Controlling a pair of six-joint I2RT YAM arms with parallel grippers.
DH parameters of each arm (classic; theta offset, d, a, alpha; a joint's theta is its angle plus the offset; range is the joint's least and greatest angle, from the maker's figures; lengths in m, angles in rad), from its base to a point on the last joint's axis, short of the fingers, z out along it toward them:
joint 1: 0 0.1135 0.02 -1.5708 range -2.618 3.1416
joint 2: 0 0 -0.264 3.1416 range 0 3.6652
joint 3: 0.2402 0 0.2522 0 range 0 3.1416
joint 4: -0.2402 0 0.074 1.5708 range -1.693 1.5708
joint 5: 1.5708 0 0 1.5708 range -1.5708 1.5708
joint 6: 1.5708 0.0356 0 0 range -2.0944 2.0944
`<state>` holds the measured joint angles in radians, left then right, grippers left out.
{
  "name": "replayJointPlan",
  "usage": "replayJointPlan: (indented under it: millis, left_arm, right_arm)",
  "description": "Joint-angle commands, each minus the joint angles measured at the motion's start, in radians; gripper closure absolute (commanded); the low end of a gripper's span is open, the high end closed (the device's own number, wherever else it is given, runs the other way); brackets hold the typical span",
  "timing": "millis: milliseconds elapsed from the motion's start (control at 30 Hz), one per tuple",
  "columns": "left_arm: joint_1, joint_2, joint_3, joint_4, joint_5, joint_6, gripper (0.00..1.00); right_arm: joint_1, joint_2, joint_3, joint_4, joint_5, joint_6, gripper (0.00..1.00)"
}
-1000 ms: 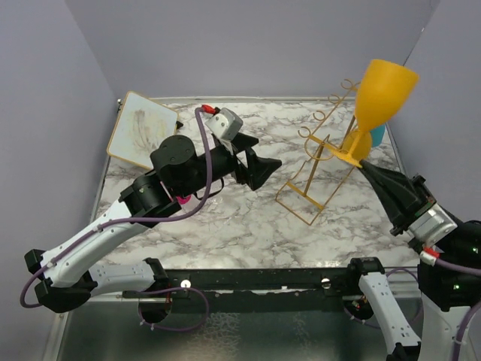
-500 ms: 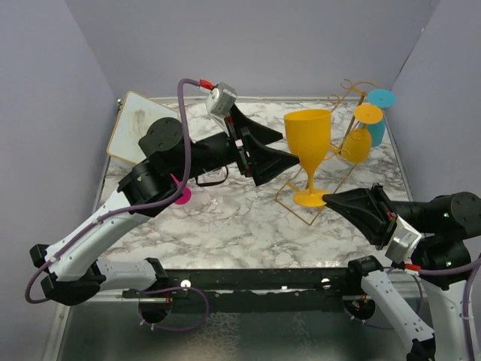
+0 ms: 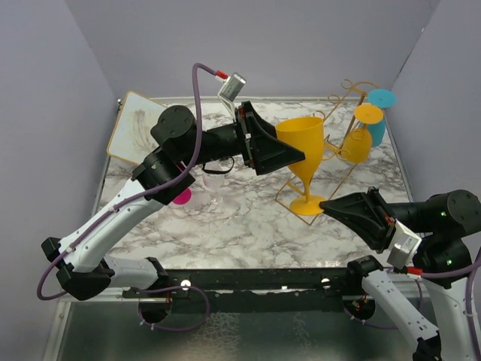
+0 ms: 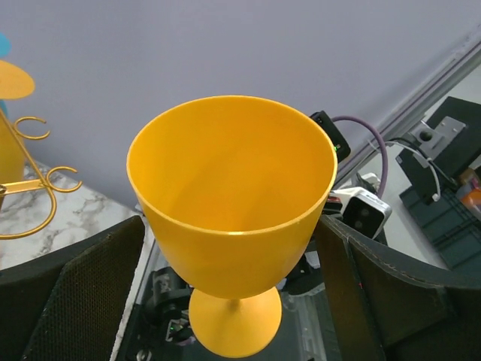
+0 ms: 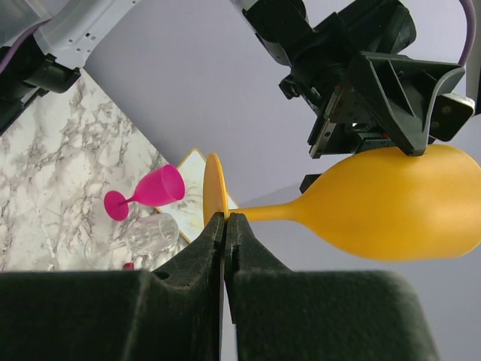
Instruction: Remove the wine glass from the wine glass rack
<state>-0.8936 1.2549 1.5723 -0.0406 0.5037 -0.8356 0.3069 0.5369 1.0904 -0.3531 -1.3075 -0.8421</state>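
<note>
The yellow wine glass (image 3: 304, 147) is off the rack and held upright above the table. My right gripper (image 3: 325, 204) is shut on the edge of its foot; the right wrist view shows my right gripper (image 5: 224, 218) pinching the foot disc (image 5: 213, 188). My left gripper (image 3: 294, 154) is open around the bowl. In the left wrist view the bowl (image 4: 233, 188) fills the gap and the fingers (image 4: 83, 286) stand close at both sides; I cannot tell whether they touch. The gold wire wine glass rack (image 3: 352, 85) stands behind, at the back right.
A second yellow glass (image 3: 359, 141) and a teal one (image 3: 380, 113) hang on the rack. A pink glass (image 3: 180, 197) and a clear glass (image 5: 146, 233) lie on the marble table under my left arm. A white board (image 3: 139, 128) lies at the back left. Grey walls close in on both sides.
My left gripper has moved right and now has its fingers around the glass bowl. My right gripper still holds the foot, with the glass tilted a little.
</note>
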Motion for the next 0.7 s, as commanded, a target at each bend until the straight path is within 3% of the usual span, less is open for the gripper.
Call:
replayJointPlan:
  millis: [0, 267, 667]
  left_arm:
    - [0.008, 0.021, 0.016, 0.066, 0.109, -0.069, 0.01]
    - [0.008, 0.054, 0.053, 0.013, 0.142, -0.027, 0.04]
    - [0.007, 0.05, 0.069, -0.04, 0.11, 0.039, 0.17]
  right_arm:
    - [0.016, 0.018, 0.014, -0.028, -0.019, -0.023, 0.98]
    - [0.037, 0.047, 0.026, -0.05, 0.0, -0.042, 0.99]
    - [0.053, 0.049, 0.031, -0.089, 0.034, -0.073, 0.98]
